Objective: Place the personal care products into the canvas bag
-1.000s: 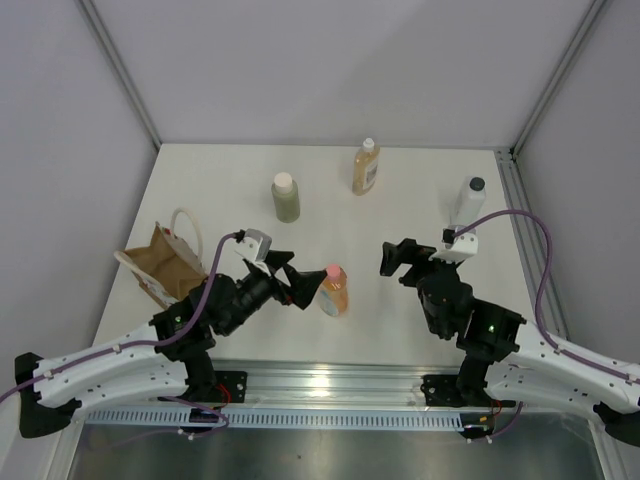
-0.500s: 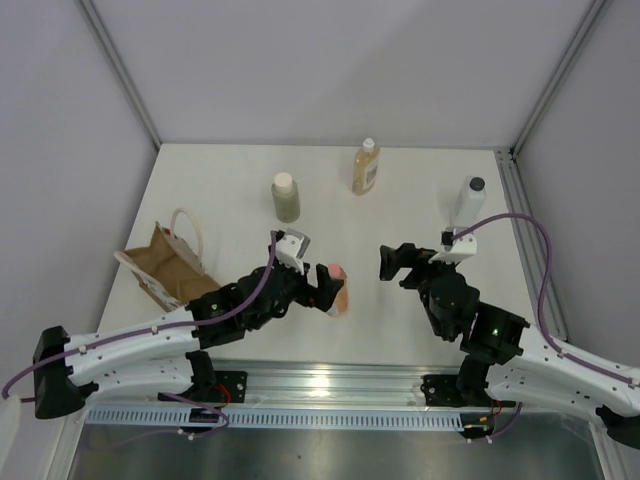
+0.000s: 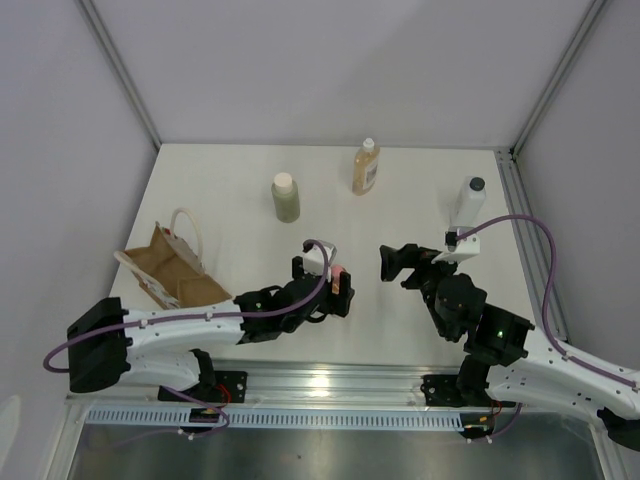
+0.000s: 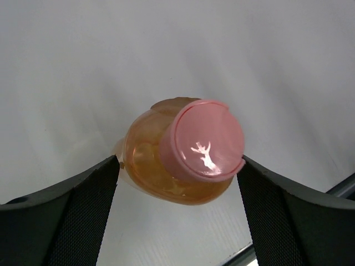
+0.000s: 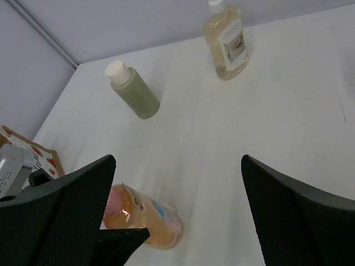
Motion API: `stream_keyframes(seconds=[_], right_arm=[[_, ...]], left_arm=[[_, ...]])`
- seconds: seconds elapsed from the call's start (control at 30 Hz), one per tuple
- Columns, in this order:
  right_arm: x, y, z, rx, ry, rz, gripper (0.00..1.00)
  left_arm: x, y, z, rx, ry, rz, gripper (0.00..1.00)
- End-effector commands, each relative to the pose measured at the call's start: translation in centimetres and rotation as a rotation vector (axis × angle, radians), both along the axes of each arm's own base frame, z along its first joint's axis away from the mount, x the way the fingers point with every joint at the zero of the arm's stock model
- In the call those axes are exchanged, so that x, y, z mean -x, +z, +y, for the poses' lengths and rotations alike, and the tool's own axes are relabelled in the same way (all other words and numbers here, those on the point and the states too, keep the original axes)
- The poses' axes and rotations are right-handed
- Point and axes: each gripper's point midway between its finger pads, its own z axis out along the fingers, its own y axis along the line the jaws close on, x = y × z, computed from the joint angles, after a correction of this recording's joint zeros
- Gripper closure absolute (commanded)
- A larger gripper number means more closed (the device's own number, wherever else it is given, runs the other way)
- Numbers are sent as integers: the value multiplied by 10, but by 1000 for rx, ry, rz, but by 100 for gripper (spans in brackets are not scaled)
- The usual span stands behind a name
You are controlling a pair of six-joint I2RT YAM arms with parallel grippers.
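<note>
The orange bottle with a pink cap (image 4: 183, 149) stands upright on the white table, and its cap shows in the top view (image 3: 338, 272). My left gripper (image 4: 178, 160) is open, with one finger on each side of the bottle and close to it. It reaches down over the bottle in the top view (image 3: 332, 287). My right gripper (image 3: 392, 262) is open and empty, just right of the orange bottle (image 5: 147, 216). The tan canvas bag (image 3: 170, 265) sits open at the left. The olive-green (image 3: 286, 197), amber (image 3: 366, 167) and white (image 3: 468, 200) bottles stand along the back.
The right wrist view shows the olive-green bottle (image 5: 133, 91), the amber bottle (image 5: 226, 41) and a corner of the bag (image 5: 22, 145). Grey walls enclose the table on three sides. A metal rail (image 3: 330, 385) runs along the near edge.
My left arm has stretched to the right, and its open jaws now straddle the orange bottle instead of sitting to its left. The right arm has barely moved.
</note>
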Motion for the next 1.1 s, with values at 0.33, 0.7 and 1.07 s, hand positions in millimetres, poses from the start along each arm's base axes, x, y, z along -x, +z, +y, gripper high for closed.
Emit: stream_keyframes(seconds=[0.33,0.7,1.07], right_arm=[[-1,5,-1,-30,-4,-15,1],[-1,5,1,-35,3,-13,1],[-1,3,1,-34,3,-11,1]], left_arm=[[-30,3,14,2,197,-69,12],[-24,-9,61,13,283,-54,11],[-7,-9,72,97,263,7,12]])
